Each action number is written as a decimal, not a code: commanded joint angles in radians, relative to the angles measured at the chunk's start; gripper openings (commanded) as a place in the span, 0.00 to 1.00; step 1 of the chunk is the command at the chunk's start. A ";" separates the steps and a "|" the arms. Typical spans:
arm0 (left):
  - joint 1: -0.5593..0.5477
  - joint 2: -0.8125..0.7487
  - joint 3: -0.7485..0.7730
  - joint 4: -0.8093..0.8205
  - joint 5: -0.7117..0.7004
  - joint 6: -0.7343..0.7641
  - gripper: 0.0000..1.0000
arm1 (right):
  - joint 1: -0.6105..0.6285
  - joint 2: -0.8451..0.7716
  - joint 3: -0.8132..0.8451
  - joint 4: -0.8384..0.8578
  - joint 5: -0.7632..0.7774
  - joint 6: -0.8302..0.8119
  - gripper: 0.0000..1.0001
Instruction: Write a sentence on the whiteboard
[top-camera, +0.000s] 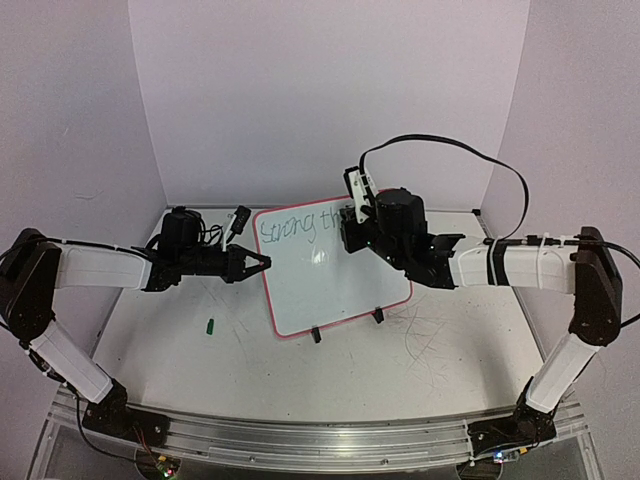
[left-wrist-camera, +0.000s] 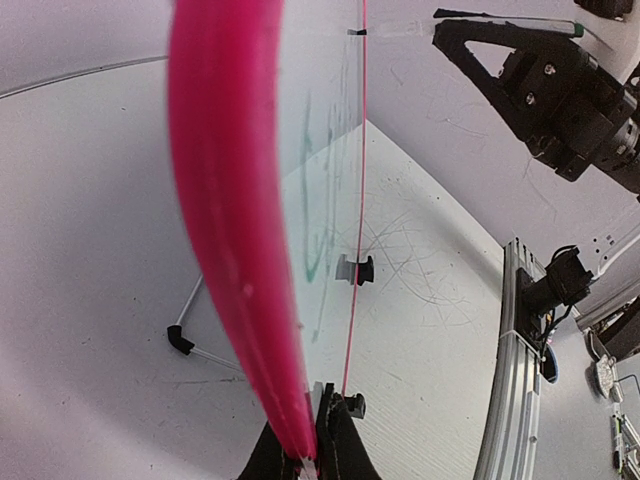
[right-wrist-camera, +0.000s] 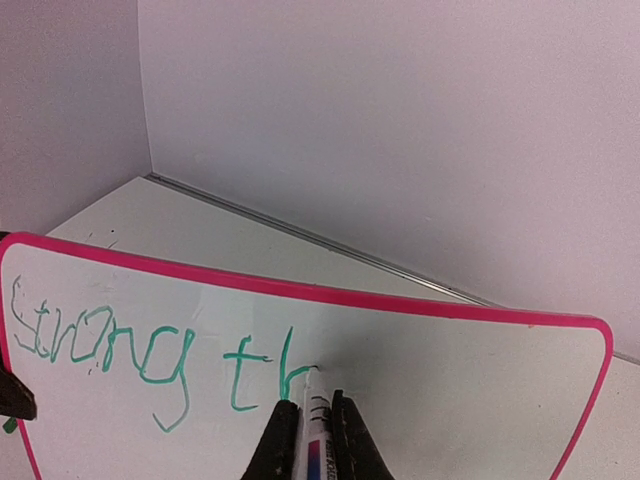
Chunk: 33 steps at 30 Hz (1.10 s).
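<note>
The whiteboard (top-camera: 330, 290) stands tilted on two black clip feet (top-camera: 316, 335) at the table's middle, its rim pink. My left gripper (top-camera: 262, 263) is shut on the board's left edge; from the left wrist the rim (left-wrist-camera: 230, 200) runs edge-on into the shut left gripper (left-wrist-camera: 310, 425). The sentence (right-wrist-camera: 188, 356) reads "Strong th" in green along the top line. My right gripper (right-wrist-camera: 312, 405) is shut on a white marker (right-wrist-camera: 320, 440), whose tip touches the board just right of the "h". From above, the right gripper (top-camera: 352, 225) hangs over the board's upper right.
A small green cap (top-camera: 211, 324) lies on the table left of the board. Grey scribbles (top-camera: 430, 340) mark the tabletop at right. Walls close in behind and on both sides. An aluminium rail (top-camera: 320, 440) runs along the near edge.
</note>
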 joint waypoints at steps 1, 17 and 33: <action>0.008 0.012 0.034 -0.033 -0.143 0.113 0.00 | -0.007 -0.022 -0.012 -0.025 -0.017 0.007 0.00; 0.007 0.020 0.040 -0.036 -0.138 0.112 0.00 | -0.008 -0.074 -0.042 -0.060 -0.034 0.024 0.00; 0.007 0.018 0.040 -0.039 -0.142 0.113 0.00 | -0.042 -0.063 0.004 -0.005 -0.092 0.012 0.00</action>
